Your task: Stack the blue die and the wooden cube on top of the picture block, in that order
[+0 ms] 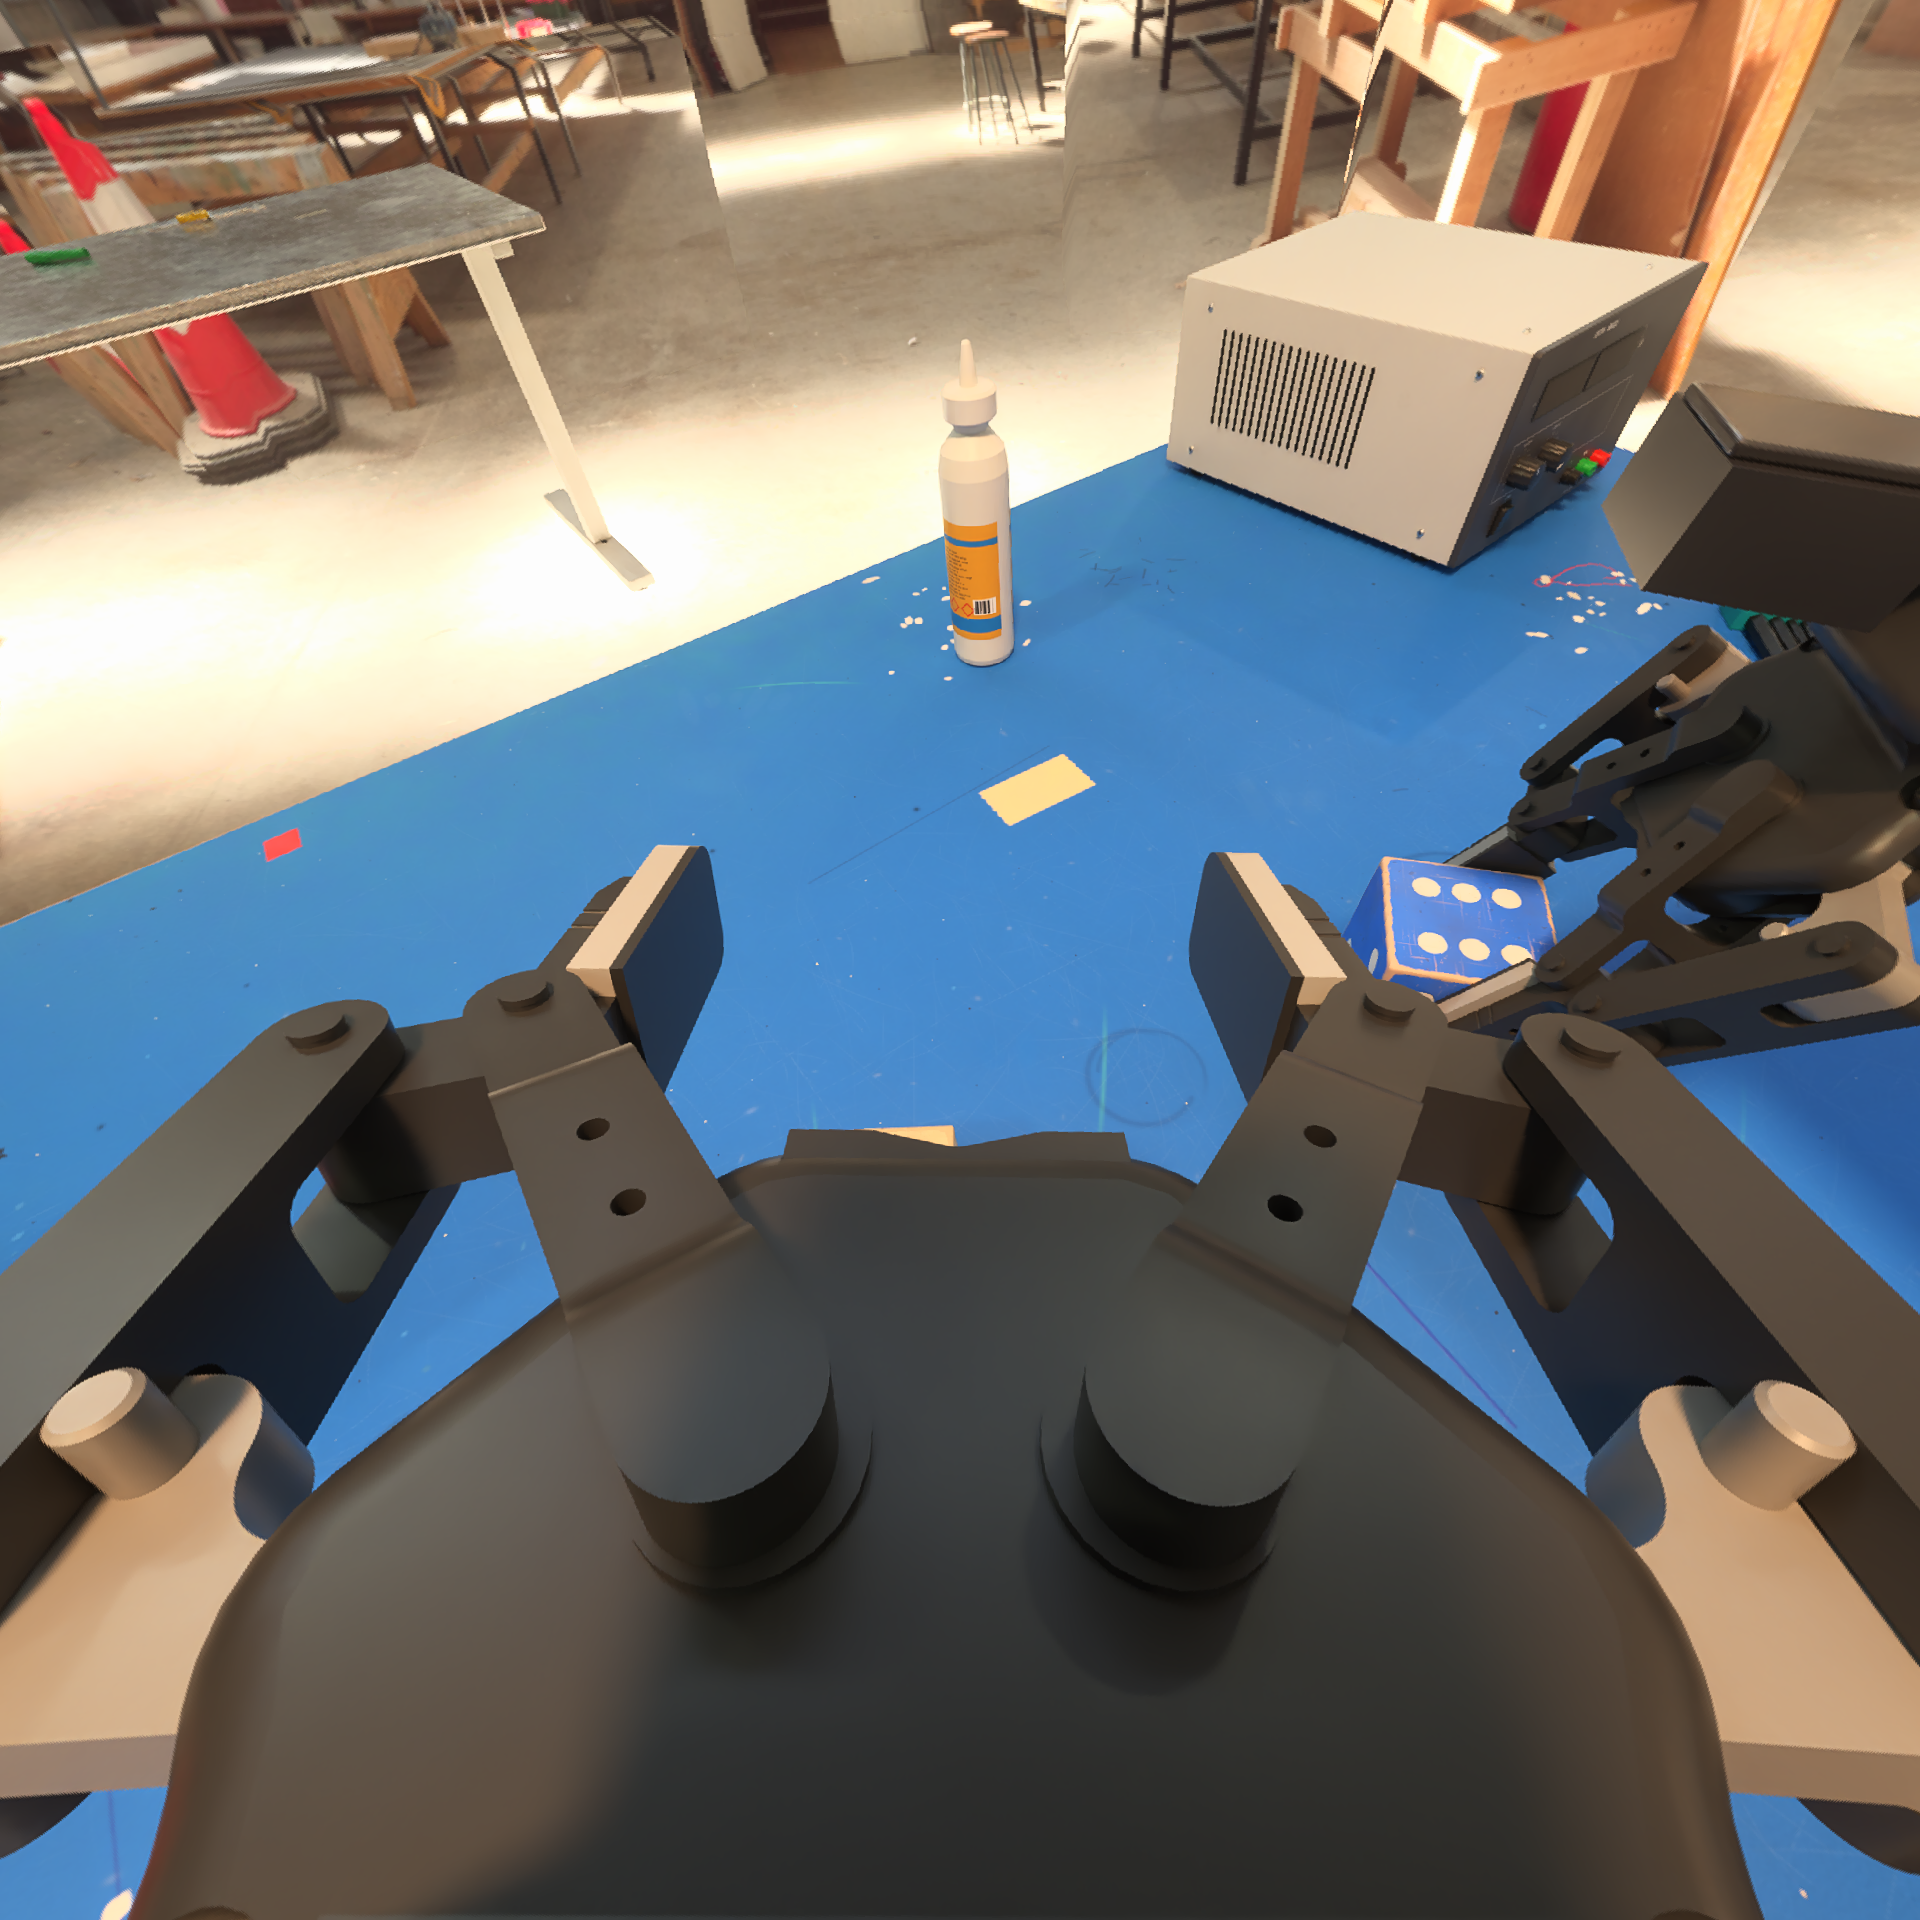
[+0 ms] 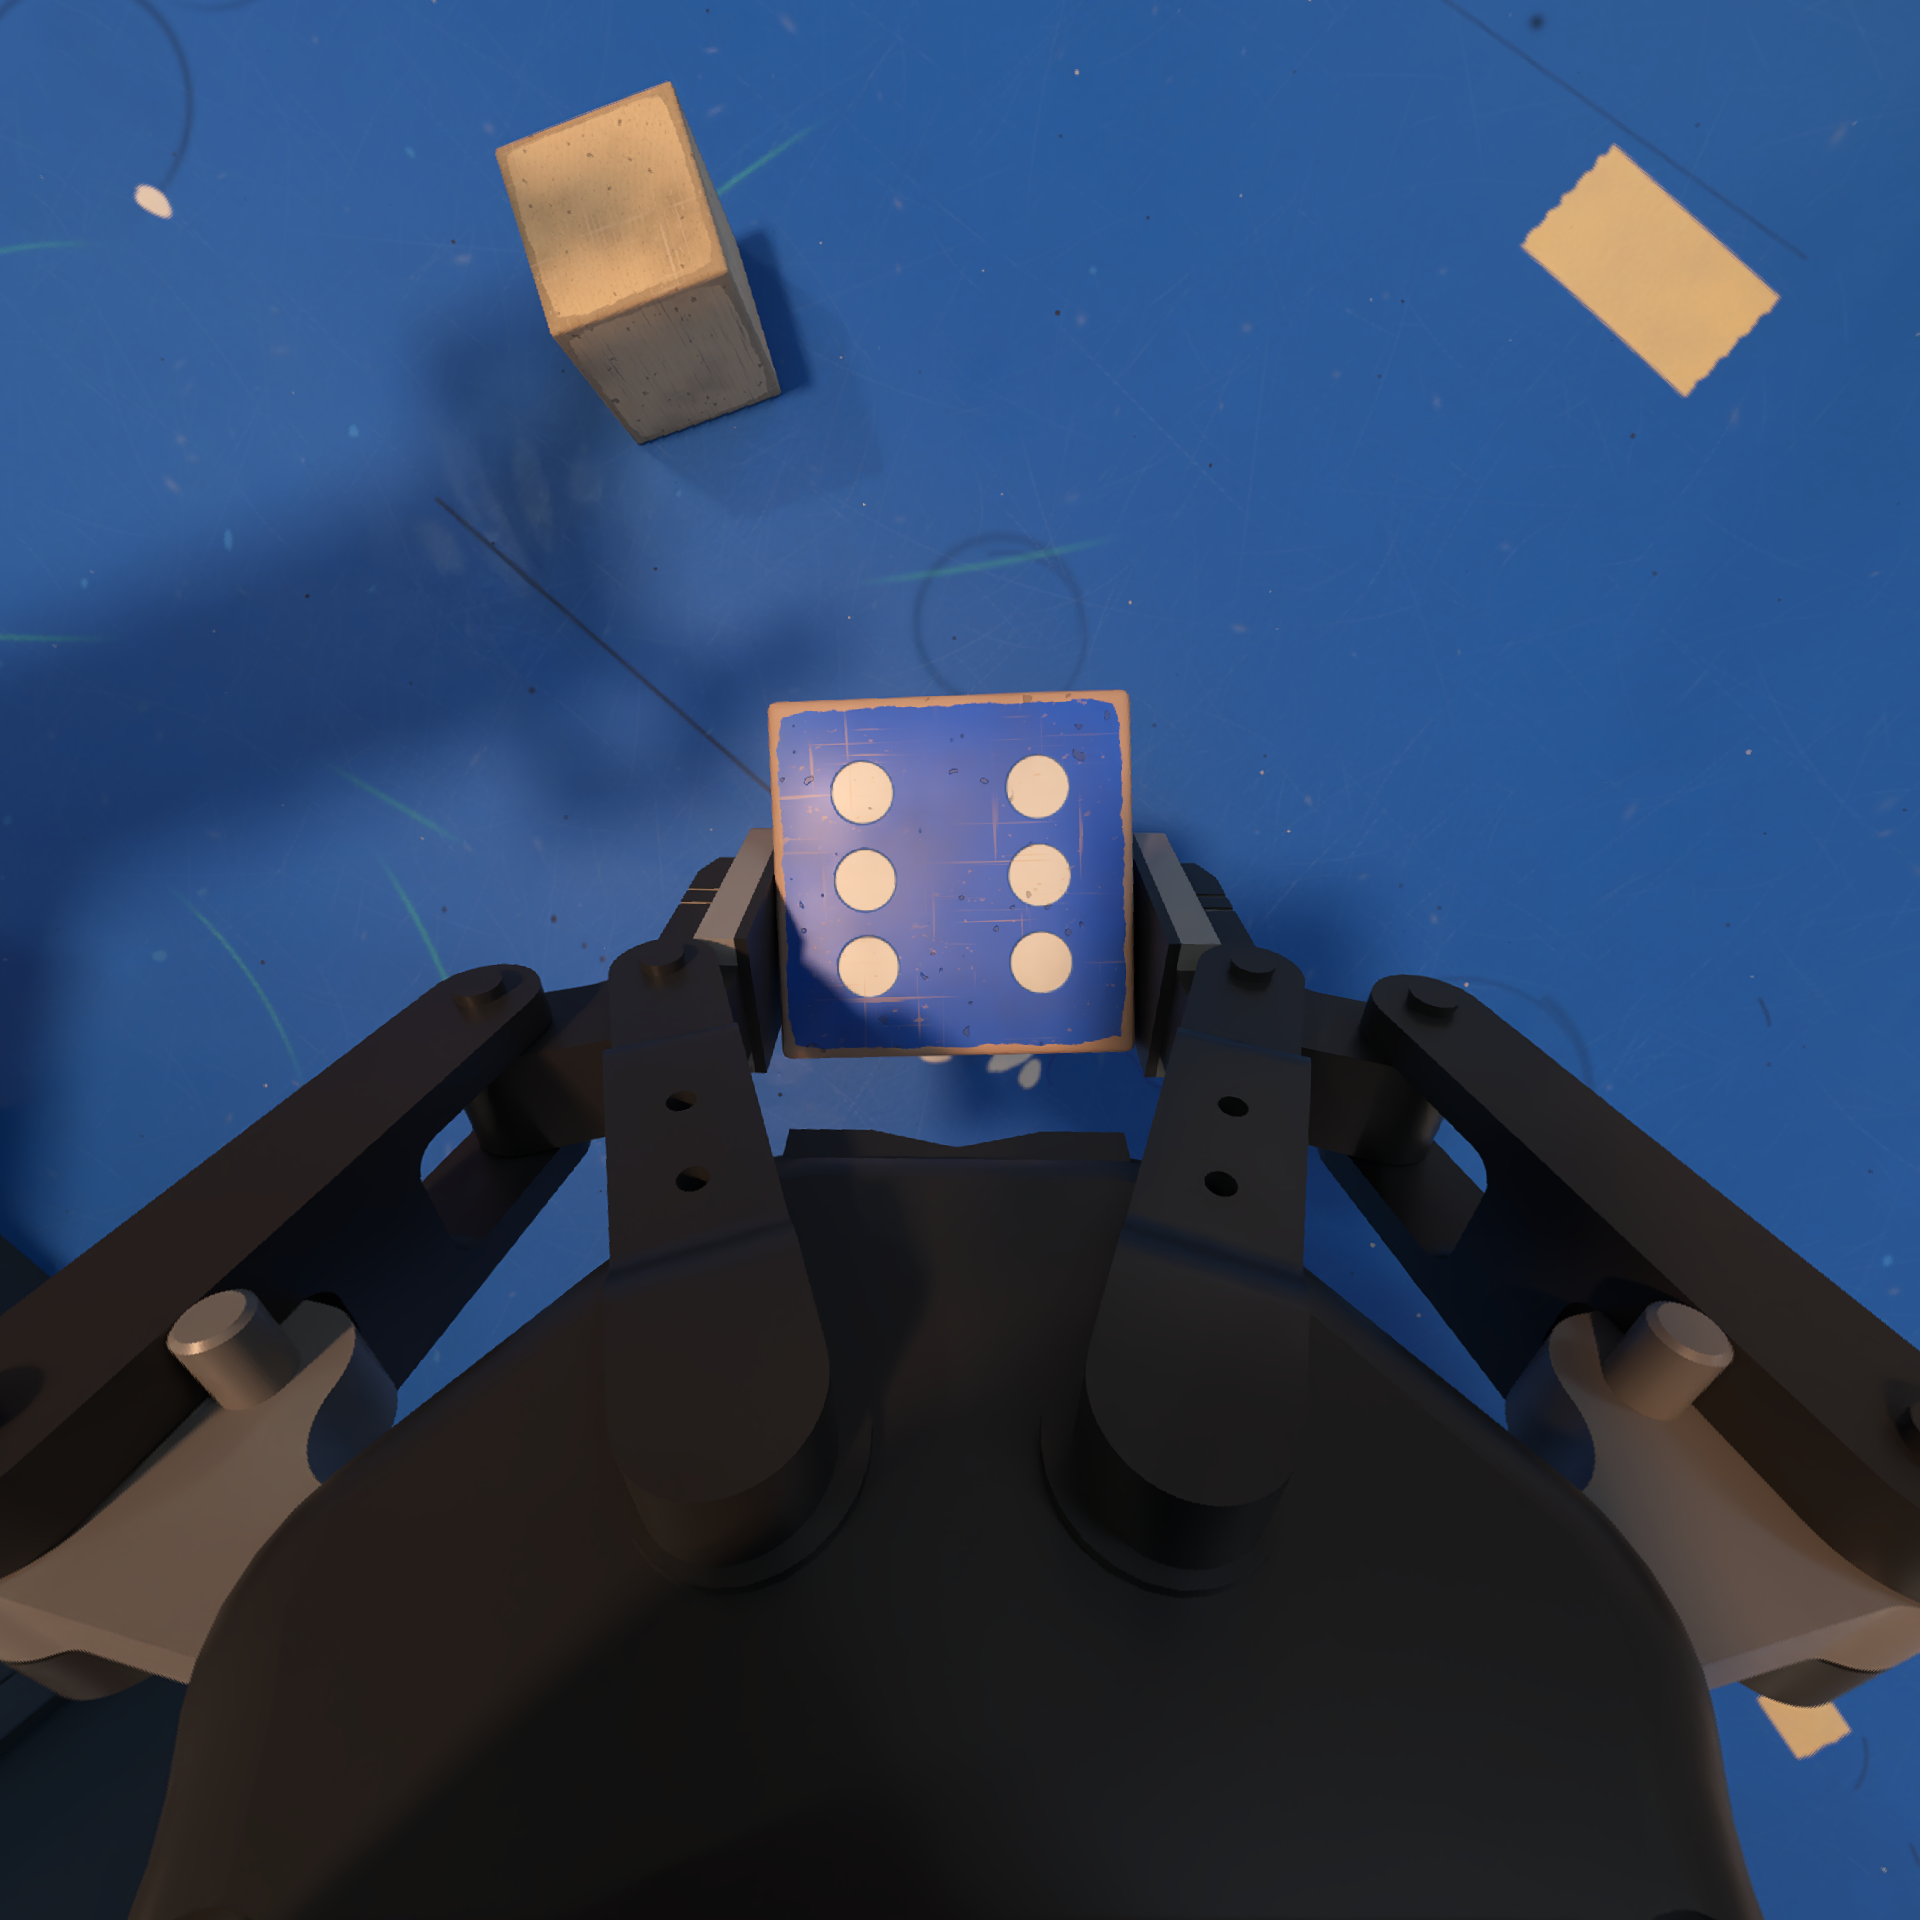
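While the left end effector gapes empty, the right end effector grips one blue die.

die: blue faces, six cream dots in two rows of three, worn tan edges; seated between the right gripper pads. both grippers dark grey, pads pale grey. cube: plain light wood, ahead-left of that gripper. table: blue, scratched, white flecks, tan patch, red patch. bottle ahead of the left gripper: white, orange label with blue bands. box: off-white, black vent slits.
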`<action>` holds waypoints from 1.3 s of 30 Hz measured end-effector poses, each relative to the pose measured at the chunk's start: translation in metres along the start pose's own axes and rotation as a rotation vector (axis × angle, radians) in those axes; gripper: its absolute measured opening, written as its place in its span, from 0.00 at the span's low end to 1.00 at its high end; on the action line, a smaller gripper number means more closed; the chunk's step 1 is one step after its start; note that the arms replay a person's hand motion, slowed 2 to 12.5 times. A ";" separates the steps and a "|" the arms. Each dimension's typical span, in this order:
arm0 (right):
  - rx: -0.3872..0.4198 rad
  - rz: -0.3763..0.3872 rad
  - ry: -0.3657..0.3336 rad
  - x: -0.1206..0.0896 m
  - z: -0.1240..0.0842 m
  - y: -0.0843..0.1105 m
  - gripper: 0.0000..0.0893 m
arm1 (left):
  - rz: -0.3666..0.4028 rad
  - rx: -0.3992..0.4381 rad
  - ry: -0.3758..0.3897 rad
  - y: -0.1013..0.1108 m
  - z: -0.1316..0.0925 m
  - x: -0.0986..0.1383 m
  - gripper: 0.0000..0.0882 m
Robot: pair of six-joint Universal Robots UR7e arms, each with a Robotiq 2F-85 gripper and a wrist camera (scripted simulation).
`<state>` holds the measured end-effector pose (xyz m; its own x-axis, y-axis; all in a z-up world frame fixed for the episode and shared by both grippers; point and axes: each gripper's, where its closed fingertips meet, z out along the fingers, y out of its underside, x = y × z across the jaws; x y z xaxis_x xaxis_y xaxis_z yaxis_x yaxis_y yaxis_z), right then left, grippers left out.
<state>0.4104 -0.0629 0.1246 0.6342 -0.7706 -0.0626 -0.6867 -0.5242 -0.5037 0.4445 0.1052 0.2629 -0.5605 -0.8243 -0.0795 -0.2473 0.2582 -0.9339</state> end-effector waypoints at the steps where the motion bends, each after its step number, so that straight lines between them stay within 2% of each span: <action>1: 0.000 0.000 0.001 0.000 0.000 0.000 0.59 | 0.000 0.000 0.000 0.000 0.000 0.000 0.89; 39: 0.003 -0.043 0.021 -0.003 0.004 0.001 0.59 | -0.007 -0.009 -0.005 0.001 0.002 -0.001 0.92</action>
<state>0.4095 -0.0599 0.1211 0.6557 -0.7547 -0.0232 -0.6578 -0.5559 -0.5081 0.4460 0.1050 0.2609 -0.5547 -0.8287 -0.0749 -0.2584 0.2572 -0.9312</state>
